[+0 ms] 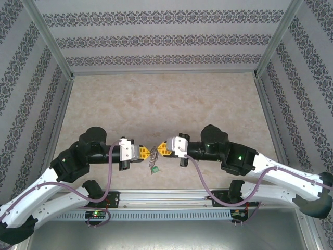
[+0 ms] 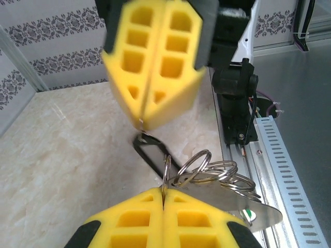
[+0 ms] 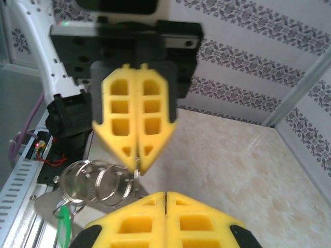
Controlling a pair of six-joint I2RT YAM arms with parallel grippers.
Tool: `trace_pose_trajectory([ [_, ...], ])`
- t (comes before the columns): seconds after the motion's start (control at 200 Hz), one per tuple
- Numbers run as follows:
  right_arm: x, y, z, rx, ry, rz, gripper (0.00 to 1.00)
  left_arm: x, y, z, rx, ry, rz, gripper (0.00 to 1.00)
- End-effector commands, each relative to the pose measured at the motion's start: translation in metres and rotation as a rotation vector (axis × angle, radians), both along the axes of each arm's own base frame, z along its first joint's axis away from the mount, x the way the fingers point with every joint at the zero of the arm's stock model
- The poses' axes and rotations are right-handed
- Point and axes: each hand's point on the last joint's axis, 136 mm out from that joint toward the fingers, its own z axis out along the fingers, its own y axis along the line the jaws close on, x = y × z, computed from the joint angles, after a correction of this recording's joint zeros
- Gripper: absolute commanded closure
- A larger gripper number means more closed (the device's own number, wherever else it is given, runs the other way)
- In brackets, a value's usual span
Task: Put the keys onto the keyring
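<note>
Near edge of surface [image 1: 156, 104]: I see left fingers [image 2: 163, 202] pinched shut on a ring [image 2: 166, 173] of the flat grey keyring [image 2: 261, 214]; right fingers [image 2: 146, 116] shut on the black-headed key [image 2: 150, 153].

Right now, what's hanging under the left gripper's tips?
Below the left gripper, shut on one ring: a bunch of metal rings, the grey keyring plate, a green tag. The ring's pinched part is hidden between the pads.
</note>
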Motion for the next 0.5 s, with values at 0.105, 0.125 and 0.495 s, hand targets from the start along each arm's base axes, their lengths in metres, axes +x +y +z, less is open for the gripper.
trace_pose_trajectory([
  [0.105,-0.008,0.006,0.017,0.009,-0.099,-0.011,1.0,0.002,0.008,0.01,0.024,-0.031,0.022,1.0],
  [0.125,-0.008,0.006,0.018,0.01,-0.101,-0.013,1.0,0.003,0.008,0.01,0.026,-0.032,0.024,1.0],
  [0.495,-0.007,0.015,0.022,0.026,-0.138,-0.054,1.0,0.003,0.011,0.01,0.029,-0.044,0.038,1.0],
])
